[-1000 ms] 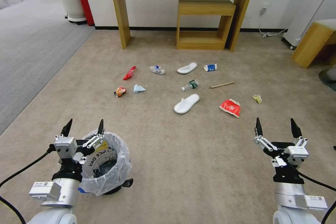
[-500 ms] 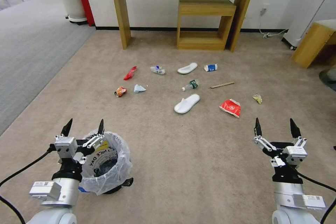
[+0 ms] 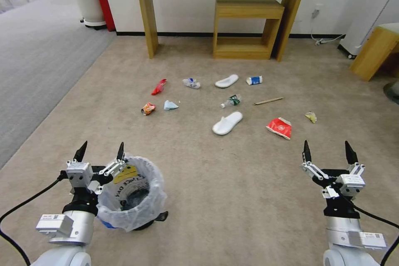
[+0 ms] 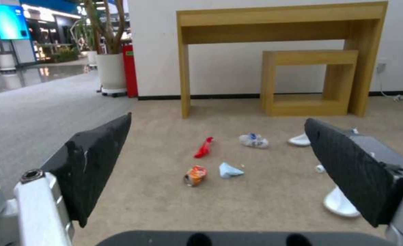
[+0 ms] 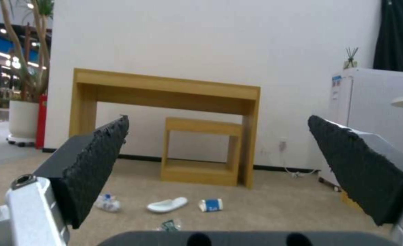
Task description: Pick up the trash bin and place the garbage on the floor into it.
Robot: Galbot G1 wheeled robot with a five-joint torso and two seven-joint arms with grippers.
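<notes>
Head view shows me the carpet floor [image 3: 232, 183] first, then the trash bin [image 3: 135, 195] standing at my near left. My left pincer [image 3: 100, 151] hovers spread beside its rim; my right pincer [image 3: 327, 149] waits spread. Ahead, the garbage [image 3: 226, 122] lies scattered, well apart.
</notes>
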